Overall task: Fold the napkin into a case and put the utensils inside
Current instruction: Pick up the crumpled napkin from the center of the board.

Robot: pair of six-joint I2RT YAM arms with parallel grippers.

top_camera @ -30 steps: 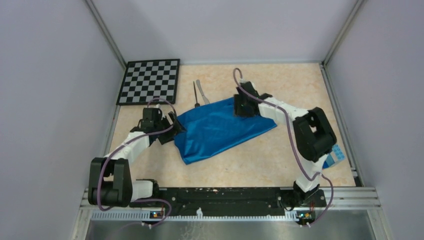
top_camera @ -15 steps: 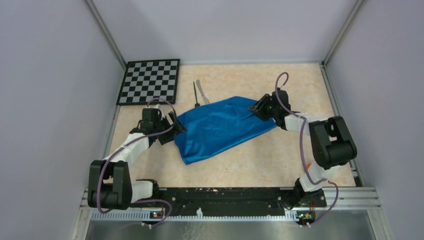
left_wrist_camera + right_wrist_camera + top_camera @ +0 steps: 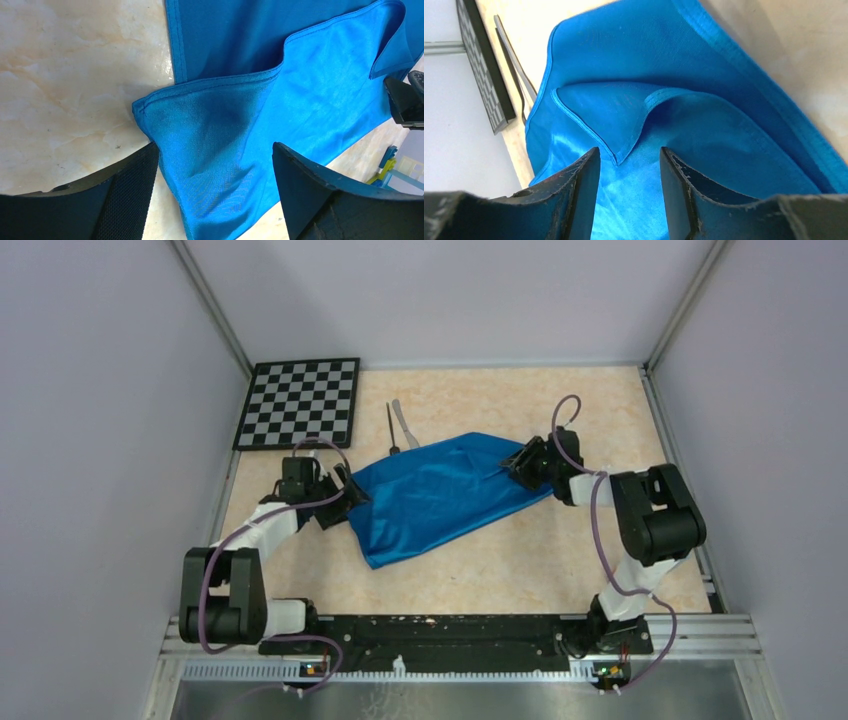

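Observation:
The bright blue napkin (image 3: 440, 495) lies rumpled in the middle of the table, folded loosely over itself and not shaped into a case. My left gripper (image 3: 347, 497) is at its left corner, open wide, and that corner (image 3: 200, 135) lies between the fingers (image 3: 125, 190) unclamped. My right gripper (image 3: 520, 464) hovers low over the right end, open. A turned-over corner tip (image 3: 616, 159) sits just ahead of its fingers (image 3: 576, 190). The utensils, a dark fork (image 3: 392, 428) and a pale knife (image 3: 404, 423), lie side by side beyond the napkin's far edge, their near ends at the cloth.
A black-and-white checkerboard (image 3: 300, 402) lies at the far left corner. Grey walls close in the table on three sides, and a black rail (image 3: 450, 628) runs along the near edge. Small blue and yellow items (image 3: 387, 165) sit far right.
The right arm swung from the napkin's far middle edge to its right end and then settled slightly lower. The left gripper has stayed at the left corner.

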